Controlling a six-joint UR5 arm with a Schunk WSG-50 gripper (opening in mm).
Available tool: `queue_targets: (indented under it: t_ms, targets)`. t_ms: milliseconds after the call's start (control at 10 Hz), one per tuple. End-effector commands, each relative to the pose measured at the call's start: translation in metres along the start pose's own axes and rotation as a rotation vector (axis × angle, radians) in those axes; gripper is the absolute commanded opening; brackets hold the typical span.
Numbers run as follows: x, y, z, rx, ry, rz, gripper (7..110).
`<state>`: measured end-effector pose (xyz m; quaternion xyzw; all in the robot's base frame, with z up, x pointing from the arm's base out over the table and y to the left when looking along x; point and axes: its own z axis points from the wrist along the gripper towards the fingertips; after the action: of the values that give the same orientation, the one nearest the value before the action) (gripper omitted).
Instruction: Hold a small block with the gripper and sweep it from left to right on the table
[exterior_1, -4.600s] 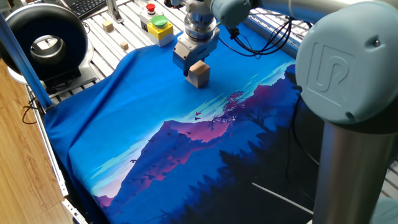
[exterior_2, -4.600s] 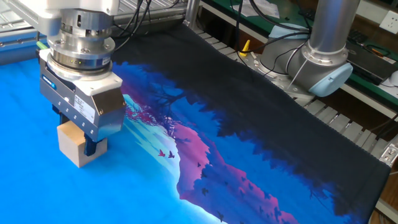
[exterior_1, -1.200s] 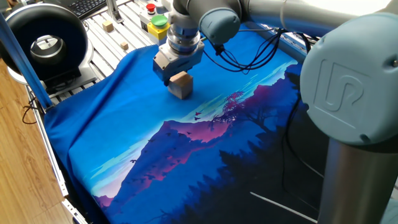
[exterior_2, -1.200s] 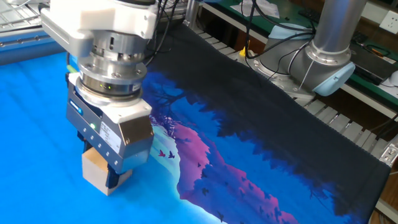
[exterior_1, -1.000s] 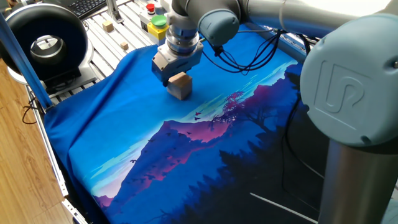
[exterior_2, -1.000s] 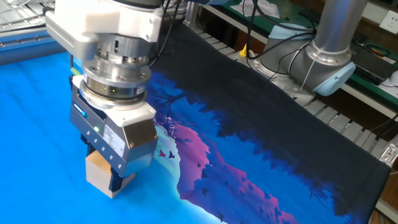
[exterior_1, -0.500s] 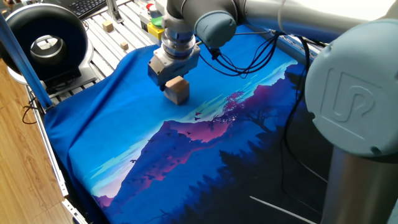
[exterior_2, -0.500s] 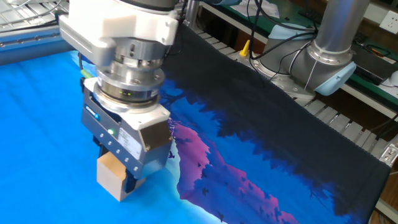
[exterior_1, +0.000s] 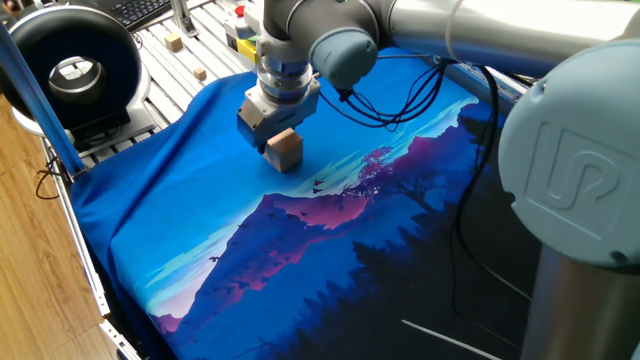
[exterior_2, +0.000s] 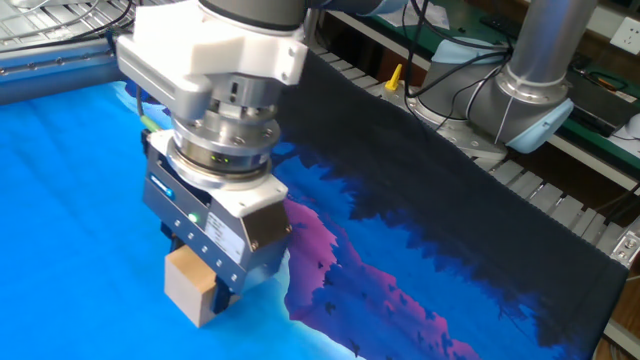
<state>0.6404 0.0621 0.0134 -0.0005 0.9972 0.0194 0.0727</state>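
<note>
The small block (exterior_1: 285, 151) is a light tan wooden cube resting on the blue mountain-print table cloth (exterior_1: 180, 210). It also shows in the other fixed view (exterior_2: 190, 287). The gripper (exterior_1: 273, 143) points straight down and is shut on the block, its dark fingers on two opposite sides. In the other fixed view the gripper (exterior_2: 203, 285) fills the left of the picture, and the table cloth (exterior_2: 60, 190) lies under it. The fingers are mostly hidden behind the gripper head.
Beyond the cloth's far-left corner lies bare slatted aluminium with tiny wooden cubes (exterior_1: 174, 41), a yellow button box (exterior_1: 240, 30) and a black round device (exterior_1: 70, 65). The arm's base column (exterior_1: 580, 220) stands at the right, also visible in the other view (exterior_2: 530, 70).
The gripper, with the block held in it, has slid along the cloth: leftward and nearer in one fixed view, rightward and nearer in the other.
</note>
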Motion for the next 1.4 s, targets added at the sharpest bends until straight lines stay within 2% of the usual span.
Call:
queue_targets:
  t_ms: [0,700,1000,1300]
  targets:
    - [0.001,0.015,0.002,-0.032,-0.012,0.031,66]
    - [0.002,0.041,0.000,-0.039,-0.019,0.072,66]
    - [-0.001,0.045,0.000,-0.026,-0.030,0.090,66]
    - [0.000,0.035,-0.001,0.005,-0.019,0.061,66]
